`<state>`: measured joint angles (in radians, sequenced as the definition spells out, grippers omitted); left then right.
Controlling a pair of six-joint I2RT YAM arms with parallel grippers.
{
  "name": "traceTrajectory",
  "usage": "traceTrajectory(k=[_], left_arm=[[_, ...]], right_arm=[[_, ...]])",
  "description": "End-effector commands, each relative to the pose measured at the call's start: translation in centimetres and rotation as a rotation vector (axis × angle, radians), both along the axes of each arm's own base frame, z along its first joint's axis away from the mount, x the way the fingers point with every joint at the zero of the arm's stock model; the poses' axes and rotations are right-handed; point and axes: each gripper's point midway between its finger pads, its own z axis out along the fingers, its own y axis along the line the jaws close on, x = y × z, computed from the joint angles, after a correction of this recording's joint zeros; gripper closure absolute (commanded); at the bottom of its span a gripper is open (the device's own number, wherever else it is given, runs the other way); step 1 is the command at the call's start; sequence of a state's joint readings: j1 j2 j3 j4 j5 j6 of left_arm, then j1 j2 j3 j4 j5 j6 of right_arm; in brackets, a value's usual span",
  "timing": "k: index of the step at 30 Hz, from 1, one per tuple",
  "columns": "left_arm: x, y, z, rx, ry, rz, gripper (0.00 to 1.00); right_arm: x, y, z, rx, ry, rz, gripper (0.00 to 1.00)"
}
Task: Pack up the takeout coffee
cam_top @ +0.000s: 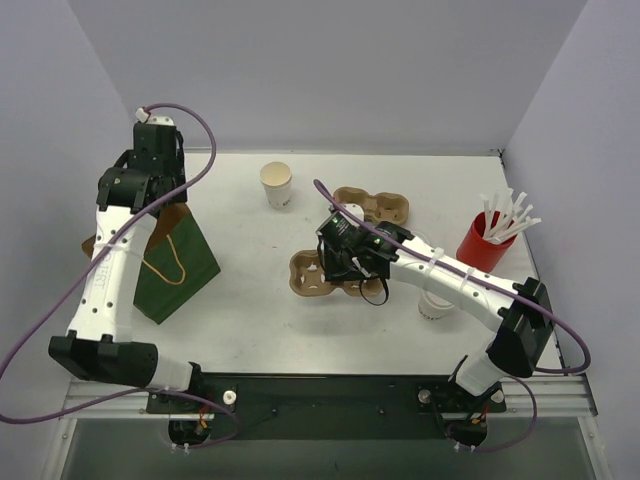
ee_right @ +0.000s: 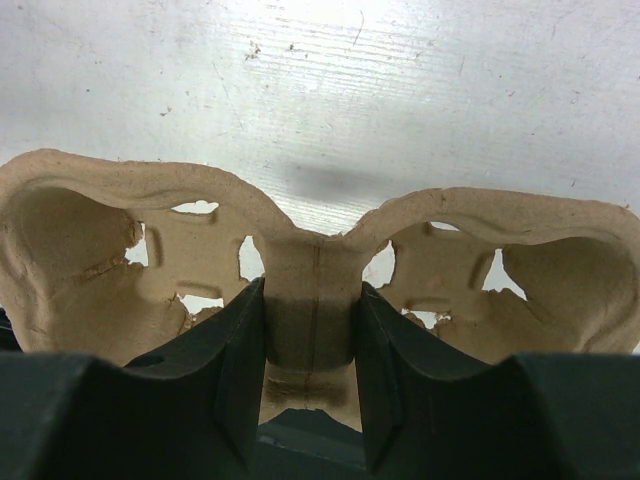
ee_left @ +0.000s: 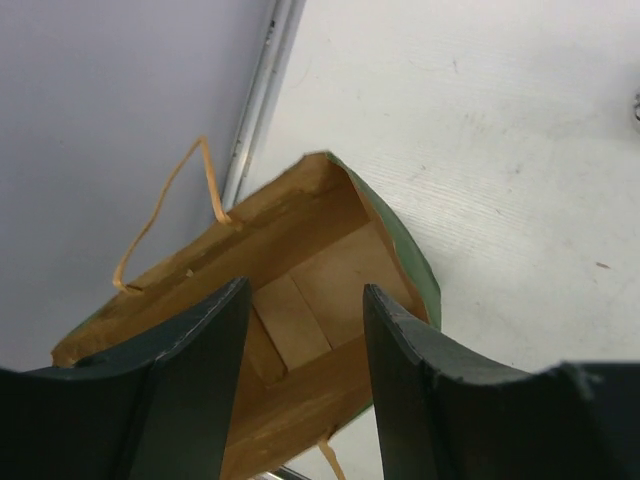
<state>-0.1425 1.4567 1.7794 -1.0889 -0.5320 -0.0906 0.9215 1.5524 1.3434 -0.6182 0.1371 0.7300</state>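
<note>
The left gripper [ee_left: 305, 292] hangs partly open over the open green bag [ee_left: 330, 240], holding nothing. The right gripper [ee_right: 310, 292] pinches the middle of 1 brown cup carrier [ee_right: 90, 250]. The white coffee cup [cam_top: 277, 184] stands with a tan lid on at the top view's upper middle.
</note>
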Motion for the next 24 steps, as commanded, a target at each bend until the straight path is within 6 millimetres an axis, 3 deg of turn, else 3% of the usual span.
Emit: traceTrajectory(k=[1,3,4,9,15,24], left_arm=[[-2.6,-1.8,2.1,-0.148,-0.124,-0.051,0.41],[-3.9,-2.8,2.8,-0.202,-0.163,-0.103,0.43],[-4.3,-3.3,2.0,-0.223,-0.147,-0.128,0.43],[-6.8,-3.0,0.9,-0.201,-0.113,-0.141,0.43],[-6.8,-4.0,-1.4,-0.164,-0.031,-0.187,0.37],[-5.9,-2.2,-3.0,-0.019,0.035,-0.094,0.36]], right_arm=[[0.1,-0.5,0.4,-0.018,0.003,0.0,0.71],[0.1,-0.7,0.5,-0.022,-0.004,-0.005,0.72],[0.1,-0.9,0.3,-0.026,-0.003,-0.007,0.72],[-0.2,-1.3,0.1,-0.026,-0.001,-0.025,0.71],[-0.7,-1.9,-0.1,-0.022,0.004,-0.043,0.72],[-1.3,-2.2,-0.2,-0.016,0.018,-0.047,0.73]])
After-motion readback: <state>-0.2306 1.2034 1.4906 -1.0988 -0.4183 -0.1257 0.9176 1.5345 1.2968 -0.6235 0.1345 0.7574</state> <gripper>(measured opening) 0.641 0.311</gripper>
